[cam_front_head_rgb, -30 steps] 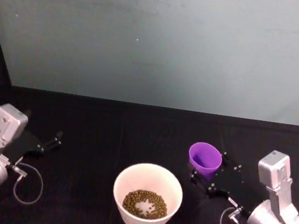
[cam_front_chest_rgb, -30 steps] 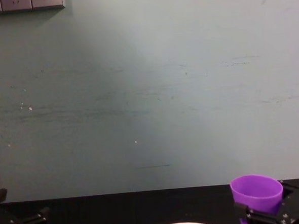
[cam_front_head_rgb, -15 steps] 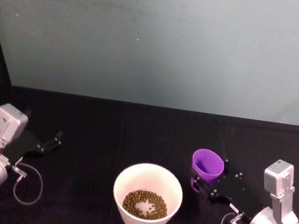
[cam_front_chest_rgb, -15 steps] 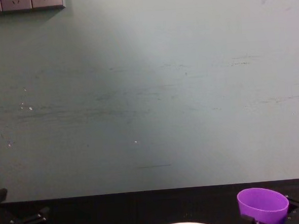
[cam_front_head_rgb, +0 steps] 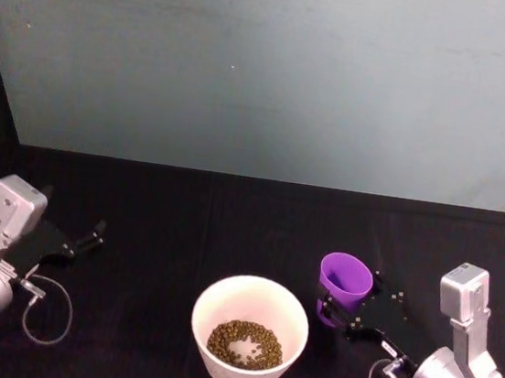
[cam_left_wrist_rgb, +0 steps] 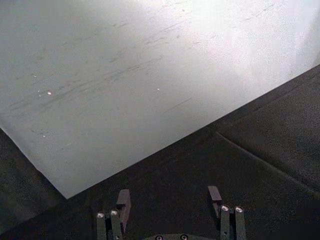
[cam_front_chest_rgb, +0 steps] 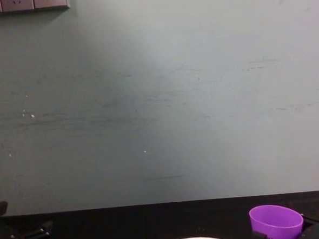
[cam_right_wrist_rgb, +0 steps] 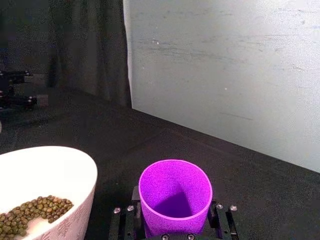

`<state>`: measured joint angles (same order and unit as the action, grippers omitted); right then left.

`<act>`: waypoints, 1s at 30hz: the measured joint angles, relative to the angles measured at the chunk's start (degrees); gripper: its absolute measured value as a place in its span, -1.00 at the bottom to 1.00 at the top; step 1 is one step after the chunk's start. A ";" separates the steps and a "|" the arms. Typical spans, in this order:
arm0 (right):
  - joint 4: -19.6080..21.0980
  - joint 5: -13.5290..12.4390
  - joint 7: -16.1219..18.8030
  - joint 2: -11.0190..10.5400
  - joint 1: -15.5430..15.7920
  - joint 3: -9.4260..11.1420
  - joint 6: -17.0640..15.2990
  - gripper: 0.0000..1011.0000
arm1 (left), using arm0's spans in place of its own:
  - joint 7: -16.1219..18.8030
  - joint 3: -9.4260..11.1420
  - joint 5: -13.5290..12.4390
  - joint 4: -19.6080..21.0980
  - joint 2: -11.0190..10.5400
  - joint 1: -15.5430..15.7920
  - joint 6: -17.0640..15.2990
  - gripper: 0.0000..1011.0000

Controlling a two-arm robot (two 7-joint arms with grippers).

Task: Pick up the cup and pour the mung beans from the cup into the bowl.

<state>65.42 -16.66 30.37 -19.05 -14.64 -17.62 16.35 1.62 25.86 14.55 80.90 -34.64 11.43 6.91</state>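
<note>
Your right gripper (cam_front_head_rgb: 341, 308) is clamped around the purple cup (cam_front_head_rgb: 345, 280), fingers closed against its walls; the cup sits upright and looks empty inside, just right of the bowl (cam_front_head_rgb: 254, 289); the bowl rests on the black table (cam_front_head_rgb: 183, 227) with the mung beans (cam_front_head_rgb: 244, 344) pooled in its bottom; your left gripper (cam_front_head_rgb: 85, 242) waits at the table's left side, jaws spread apart, holding nothing.

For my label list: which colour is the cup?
Plain purple; the cup shows best in the right wrist view.
</note>
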 joint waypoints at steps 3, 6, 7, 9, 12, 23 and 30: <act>0.03 0.01 -0.03 -0.03 0.00 0.00 0.01 0.45 | 0.00 0.00 0.00 0.00 0.00 0.00 0.00 0.99; 0.05 0.04 -0.06 -0.04 0.00 -0.01 0.05 0.45 | 0.00 0.00 0.00 0.00 0.00 0.00 0.00 0.98; 0.06 0.04 -0.05 -0.05 0.01 -0.02 0.06 0.45 | 0.00 0.00 0.00 0.00 0.00 0.00 0.00 0.98; 0.07 0.06 -0.07 -0.06 0.02 -0.03 0.10 0.46 | 0.00 0.00 0.00 0.00 0.00 0.00 0.00 0.98; 0.08 0.08 -0.08 -0.07 0.03 -0.03 0.14 0.59 | 0.00 0.00 0.00 0.00 0.00 0.00 0.00 0.98; 0.13 0.22 -0.14 -0.11 0.05 -0.03 0.24 0.98 | 0.00 0.00 0.00 0.00 0.00 0.00 0.00 0.99; 5.59 0.24 -1.31 -1.24 2.26 0.39 -0.25 0.98 | 0.00 0.00 0.00 0.00 0.00 0.00 0.00 0.98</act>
<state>71.01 -16.42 29.07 -20.30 -12.37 -17.24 16.09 1.62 25.86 14.55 80.90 -34.65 11.43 6.91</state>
